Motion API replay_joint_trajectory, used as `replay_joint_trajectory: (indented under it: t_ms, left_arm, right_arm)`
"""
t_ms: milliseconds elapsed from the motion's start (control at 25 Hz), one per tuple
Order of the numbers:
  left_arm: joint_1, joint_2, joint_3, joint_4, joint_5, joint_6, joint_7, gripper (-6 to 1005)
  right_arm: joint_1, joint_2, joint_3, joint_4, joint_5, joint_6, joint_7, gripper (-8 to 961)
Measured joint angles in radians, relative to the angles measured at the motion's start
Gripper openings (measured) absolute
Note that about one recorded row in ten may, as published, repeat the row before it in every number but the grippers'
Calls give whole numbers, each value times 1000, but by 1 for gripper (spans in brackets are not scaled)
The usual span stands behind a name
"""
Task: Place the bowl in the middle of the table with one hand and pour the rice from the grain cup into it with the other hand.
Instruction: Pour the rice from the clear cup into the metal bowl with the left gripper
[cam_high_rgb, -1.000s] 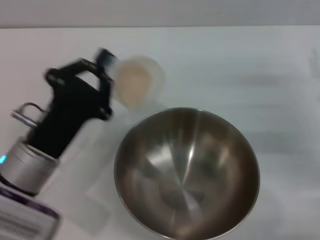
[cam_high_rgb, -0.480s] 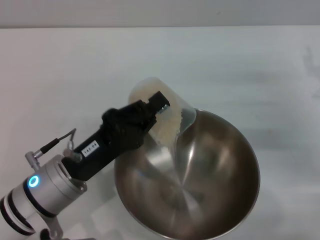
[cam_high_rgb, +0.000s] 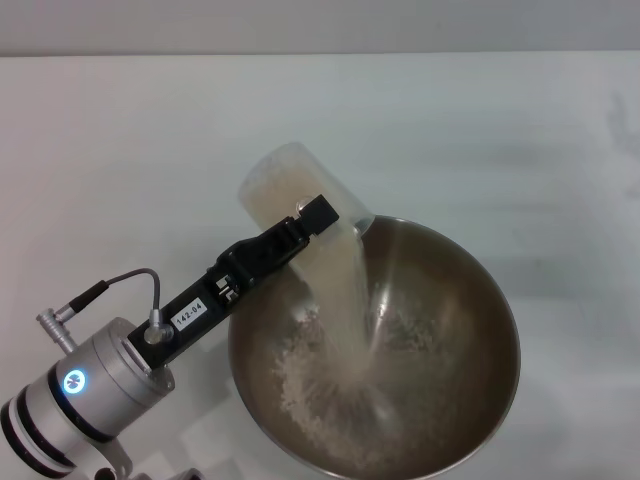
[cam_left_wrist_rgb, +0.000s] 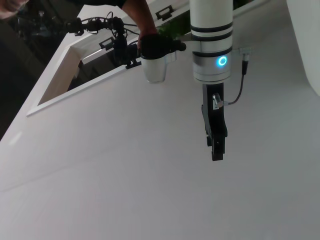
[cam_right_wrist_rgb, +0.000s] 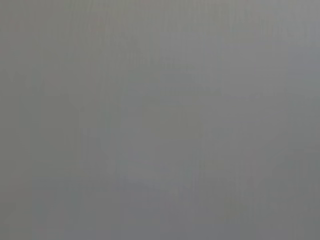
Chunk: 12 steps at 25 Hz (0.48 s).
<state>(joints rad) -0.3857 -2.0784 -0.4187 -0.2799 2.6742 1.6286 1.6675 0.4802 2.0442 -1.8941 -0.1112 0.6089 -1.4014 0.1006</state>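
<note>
— Since half a second before, what had changed?

— Rice had begun to fall. Earlier the grains sat inside the tipped grain cup and the bowl was bare; at this moment a pale stream ran from the cup's lip down into the bowl, and a spread of grains lay over its bottom. The cup had also tipped further.

— Which hand held the cup?

— The left hand. It was closed on the grain cup, one dark finger lying across the cup's wall. The cup's mouth pointed away from the hand's wrist and down, just over the bowl's far rim.

— And the bowl, relative to that hand?

— It sat on the white counter right beneath and beyond the fingertips, its rim touching nothing but the counter as far as could be seen.

— The right hand?

— Not visible from the head camera; its own wrist camera gave only flat grey.
</note>
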Motion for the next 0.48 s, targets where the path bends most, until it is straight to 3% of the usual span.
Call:
replay_joint_trajectory:
  t_ms: [480]
  left_arm:
    - [1,1,6,5,1,4,124,68]
  right_arm:
    - [9,-4,0,7,0,17,-1,496]
